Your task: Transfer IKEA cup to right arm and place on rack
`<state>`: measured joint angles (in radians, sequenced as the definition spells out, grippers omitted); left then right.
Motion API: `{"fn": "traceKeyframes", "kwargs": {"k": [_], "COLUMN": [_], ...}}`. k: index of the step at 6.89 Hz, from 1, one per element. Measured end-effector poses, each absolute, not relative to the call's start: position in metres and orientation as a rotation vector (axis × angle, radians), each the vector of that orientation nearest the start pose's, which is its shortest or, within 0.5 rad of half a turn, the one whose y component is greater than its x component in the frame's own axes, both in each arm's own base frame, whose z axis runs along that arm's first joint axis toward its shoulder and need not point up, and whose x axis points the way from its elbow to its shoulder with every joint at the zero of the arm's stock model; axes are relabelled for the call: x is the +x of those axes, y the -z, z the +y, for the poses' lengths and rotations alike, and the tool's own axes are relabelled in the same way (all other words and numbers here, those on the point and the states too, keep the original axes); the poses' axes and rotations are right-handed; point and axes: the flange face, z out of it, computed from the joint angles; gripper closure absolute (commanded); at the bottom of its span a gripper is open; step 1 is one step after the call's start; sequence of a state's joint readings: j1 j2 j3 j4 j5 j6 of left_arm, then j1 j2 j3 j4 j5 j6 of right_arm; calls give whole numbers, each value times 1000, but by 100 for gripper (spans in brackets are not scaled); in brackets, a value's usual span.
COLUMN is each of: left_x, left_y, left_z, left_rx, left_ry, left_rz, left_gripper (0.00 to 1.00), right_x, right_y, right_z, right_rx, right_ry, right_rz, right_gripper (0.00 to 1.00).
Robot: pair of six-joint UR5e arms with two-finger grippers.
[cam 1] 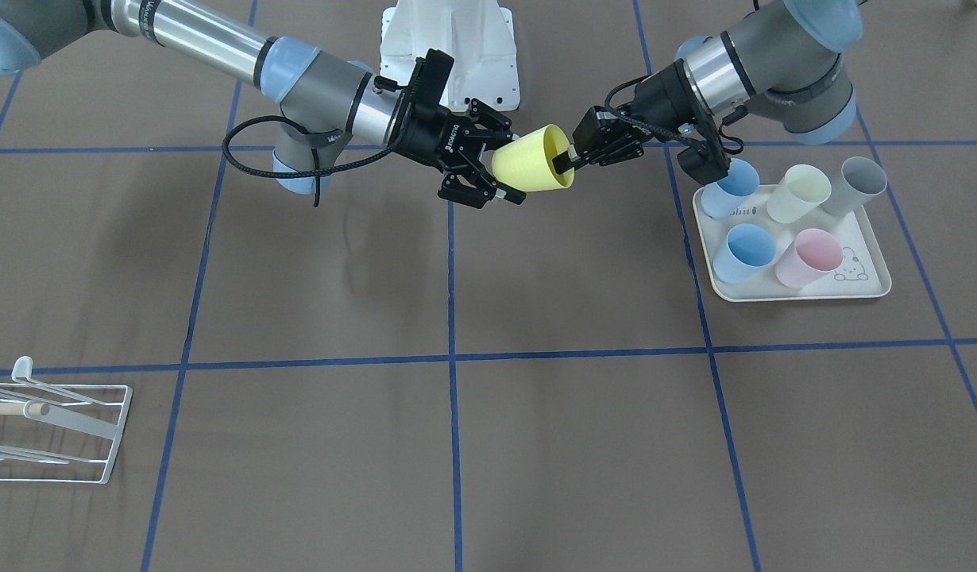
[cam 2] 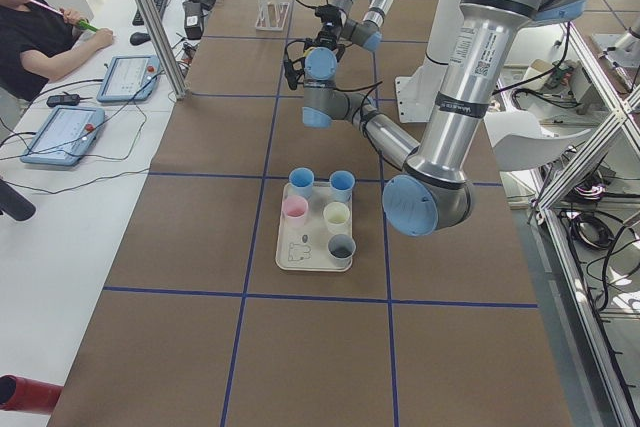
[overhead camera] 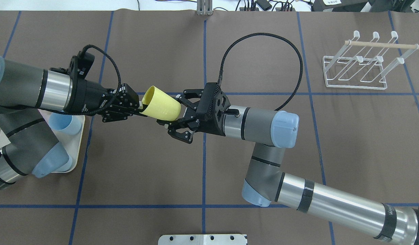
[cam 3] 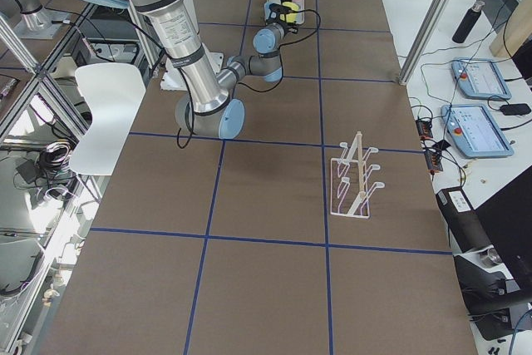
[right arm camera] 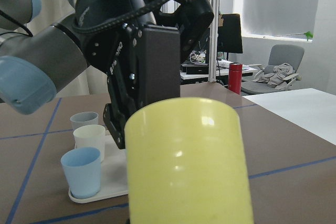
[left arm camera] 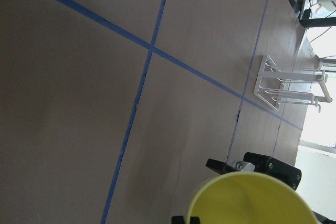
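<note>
Cup [overhead camera: 161,105] — pinched by left tool [overhead camera: 140,108], right tool [overhead camera: 172,112] spread around it.

A robotics lab — a person [cam 2: 35,32] is sitting beside teach pendants [cam 2: 62,133], and aluminium framing [cam 2: 150,17] is edging the blue-taped surface [cam 2: 190,227].

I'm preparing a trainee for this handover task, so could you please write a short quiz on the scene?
1. The left gripper pinches the yellow cup by its: A) rim B) base C) middle.
2. True or false: the right gripper has its fingers spread open either side of the yellow cup's base.
3. How many cups stand on the tray?
Key: 1 A; 2 true; 3 five.
</note>
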<state>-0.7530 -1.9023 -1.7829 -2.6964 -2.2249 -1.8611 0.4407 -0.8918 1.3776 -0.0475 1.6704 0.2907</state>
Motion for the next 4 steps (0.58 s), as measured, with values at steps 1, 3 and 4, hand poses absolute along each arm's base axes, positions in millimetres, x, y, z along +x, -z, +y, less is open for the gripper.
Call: {"fn": "traceKeyframes", "kwargs": {"k": [1, 3, 4], "left_x": [343, 329, 314], "left_y": [-252, -252, -255], "left_z": [-425, -432, -441], "left_rx": [-100, -81, -61], "left_ry": [251, 252, 244], "left_rz": [1656, 1657, 1647], "left_gripper": [0, 0, 0], "right_x": [-545, -545, -544], "right_y": [-179, -182, -182], "right_z": [-394, -395, -396], "right_rx": [1521, 1519, 1516], "right_ry": [630, 633, 632], "right_rz": [-1393, -1385, -1379], "right_gripper": [49, 51, 54]}}
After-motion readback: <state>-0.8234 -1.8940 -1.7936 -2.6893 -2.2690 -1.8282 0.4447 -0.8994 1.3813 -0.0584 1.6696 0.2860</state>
